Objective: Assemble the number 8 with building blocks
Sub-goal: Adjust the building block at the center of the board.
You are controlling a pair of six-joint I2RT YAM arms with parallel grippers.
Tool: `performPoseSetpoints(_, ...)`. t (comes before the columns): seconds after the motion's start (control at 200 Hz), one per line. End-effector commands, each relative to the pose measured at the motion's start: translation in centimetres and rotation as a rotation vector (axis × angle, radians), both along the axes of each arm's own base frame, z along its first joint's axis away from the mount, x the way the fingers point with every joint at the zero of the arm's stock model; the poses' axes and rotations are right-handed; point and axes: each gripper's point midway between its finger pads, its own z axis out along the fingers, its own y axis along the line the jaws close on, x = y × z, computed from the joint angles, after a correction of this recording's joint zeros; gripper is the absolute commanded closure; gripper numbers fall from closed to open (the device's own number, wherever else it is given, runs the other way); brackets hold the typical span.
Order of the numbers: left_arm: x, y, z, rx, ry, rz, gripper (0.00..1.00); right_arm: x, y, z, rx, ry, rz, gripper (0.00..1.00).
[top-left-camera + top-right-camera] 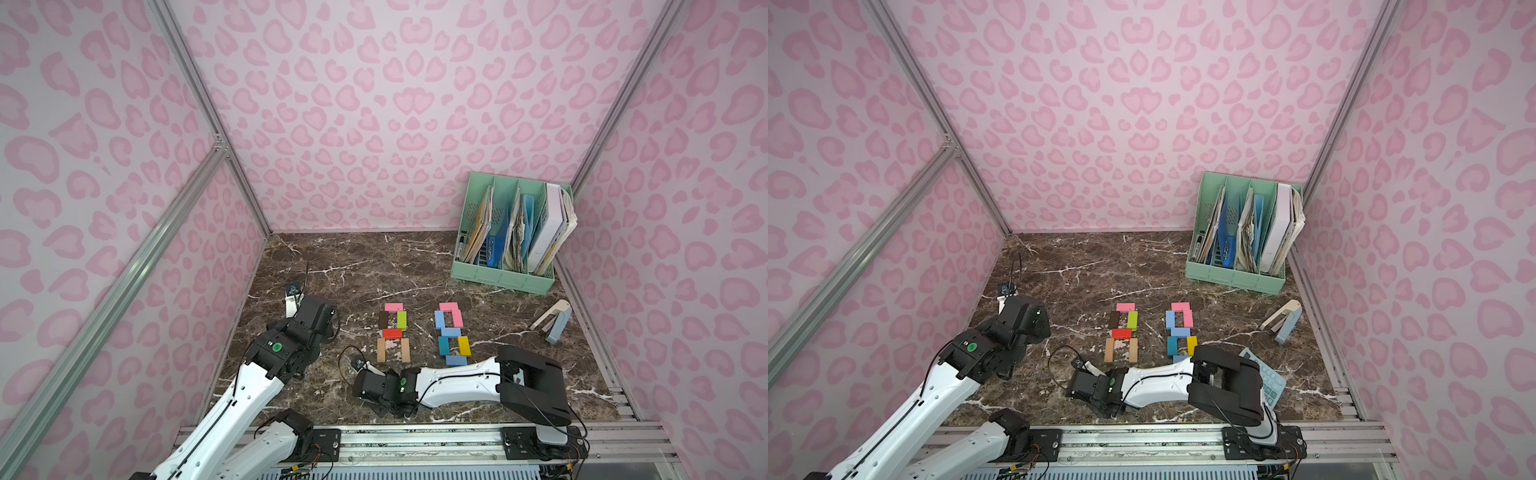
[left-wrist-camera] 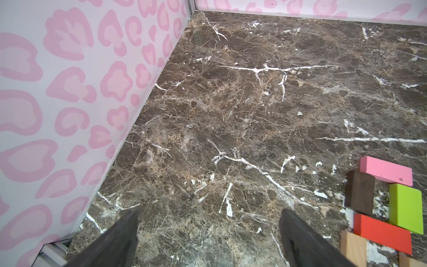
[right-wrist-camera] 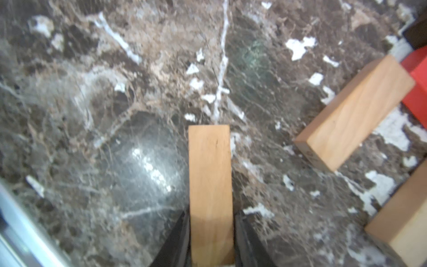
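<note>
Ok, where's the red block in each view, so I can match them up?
In a top view: red block, just beyond tan leg block.
In a top view: red block, just beyond tan leg block.
Left wrist: red block between green block and tan leg block.
Right wrist: red block, cropped, beyond tan leg block.
Shared landmark: tan leg block, beside it in every view.

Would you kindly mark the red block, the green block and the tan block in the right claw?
red block [image 1: 392, 333]: in a top view, centre of top face.
green block [image 1: 401, 320]: in a top view, centre of top face.
held tan block [image 3: 210, 166]: right wrist view, middle of upper face.
</note>
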Motion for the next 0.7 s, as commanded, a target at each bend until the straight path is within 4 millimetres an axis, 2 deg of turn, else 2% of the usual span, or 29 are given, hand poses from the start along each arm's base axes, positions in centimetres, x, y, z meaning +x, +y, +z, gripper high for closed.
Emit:
performPoseSetpoints(0.0,0.1,0.2,0.2,0.008,-0.005,0.005,0.01,-0.6,-2.4,-0.6,-0.073,-0.028,0.134,0.65)
performPoseSetpoints(0.285,0.3,-0.3,-0.1,-0.001,0.008,-0.014,0.01,0.1,-5.5,-0.1,-0.094,-0.107,0.216,0.61)
performPoseSetpoints(0.455,0.6,-1.6,-0.7,-0.03,0.044,-0.075,0.02,1.3,-6.6,0.5,-0.101,-0.152,0.181,0.48)
performPoseSetpoints(0.585,0.7,-3.7,-1.6,-0.095,0.094,-0.176,0.02,1.8,-6.2,3.3,0.027,-0.153,0.148,0.4)
performPoseSetpoints(0.695,-0.1,-6.6,-2.3,-0.21,0.18,-0.293,0.02,2.3,-6.3,6.4,0.177,-0.137,0.111,0.34)
